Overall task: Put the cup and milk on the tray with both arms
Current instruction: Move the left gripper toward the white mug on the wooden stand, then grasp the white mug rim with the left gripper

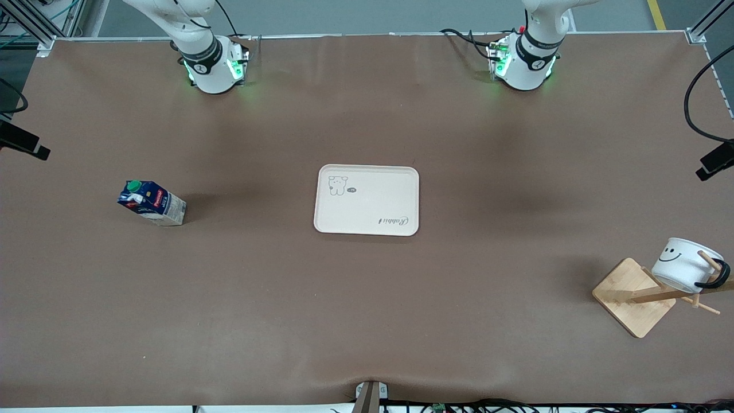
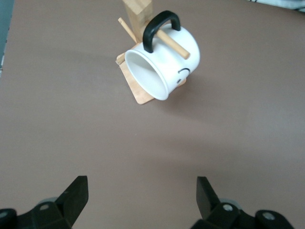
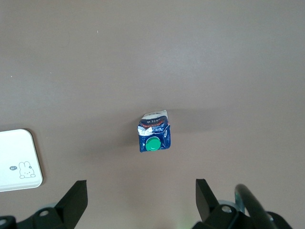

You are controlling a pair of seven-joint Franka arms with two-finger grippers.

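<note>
The cream tray (image 1: pixel 367 200) is laid flat in the middle of the brown table (image 1: pixel 367 321), with nothing on it. The milk carton (image 1: pixel 151 202) is stood upright on the table toward the right arm's end, well apart from the tray. The cup (image 1: pixel 685 264) is hung by its black handle (image 1: pixel 714 277) on a peg of the wooden rack (image 1: pixel 648 295), toward the left arm's end of the table and nearer to the front camera than the tray. The cup is tipped on its side, with its smiley face showing. The left gripper (image 2: pixel 142 198) is held up over bare table near the rack, its fingers spread wide with nothing between them. The right gripper (image 3: pixel 141 199) is held high, seemingly just beside the milk carton rather than straight over it, and is also spread wide and empty.
</note>
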